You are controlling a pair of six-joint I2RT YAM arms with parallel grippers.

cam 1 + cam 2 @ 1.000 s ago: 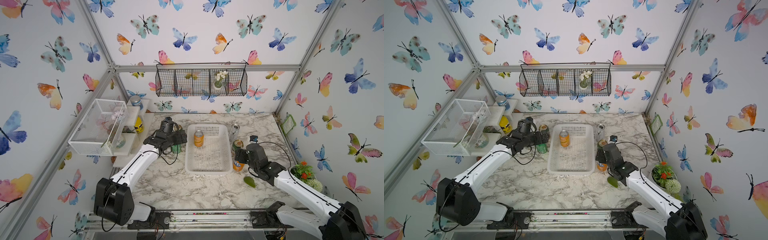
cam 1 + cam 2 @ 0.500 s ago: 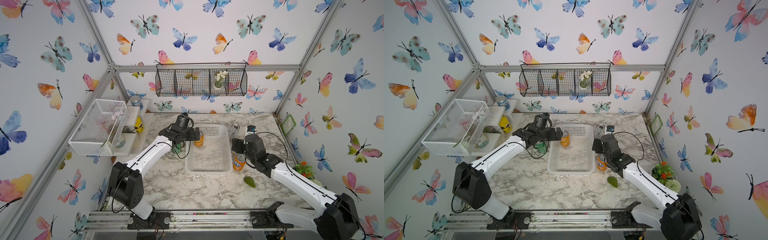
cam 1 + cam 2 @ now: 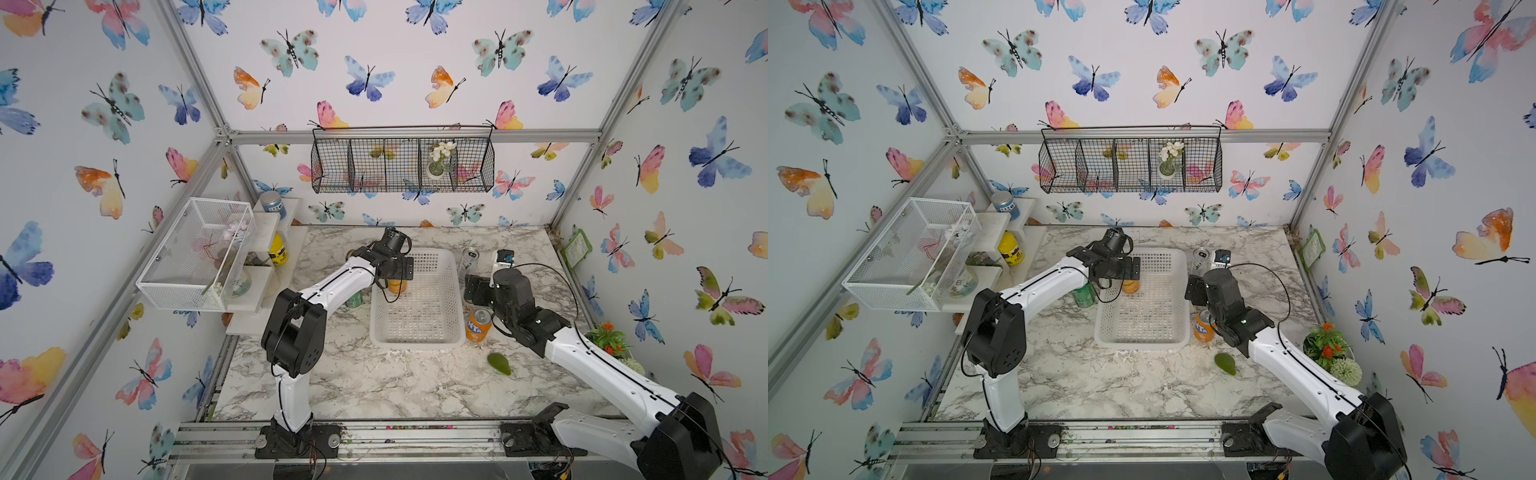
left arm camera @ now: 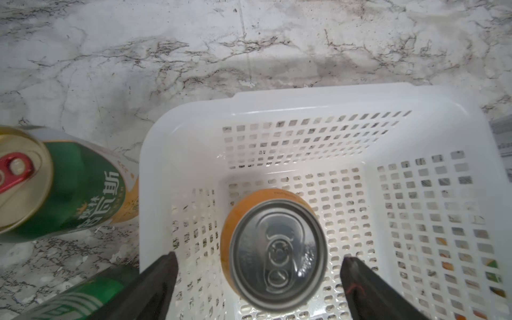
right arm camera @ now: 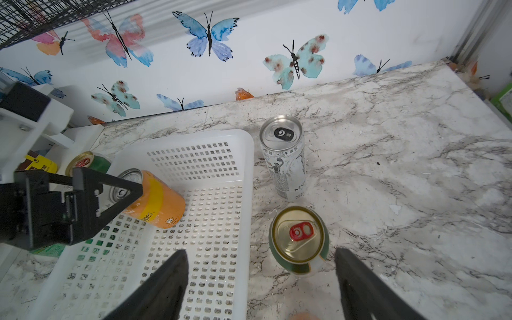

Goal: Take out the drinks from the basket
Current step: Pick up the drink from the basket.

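I find the left gripper (image 4: 260,256) spread wide, its fingers either side of the orange can (image 5: 158,199) without contact. The can stands in the white perforated basket (image 3: 417,337), at its 11 o'clock corner. The right gripper (image 5: 260,250) is likewise spread, over a gold-topped dark green can (image 5: 299,238) at the basket's 3 o'clock.

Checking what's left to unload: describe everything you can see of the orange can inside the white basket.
The orange can is metal, with a yellow band and a silver lid, tab flat. It stands upright on the white basket's perforated floor by its left wall. The left gripper hangs open astride it, touching neither side.
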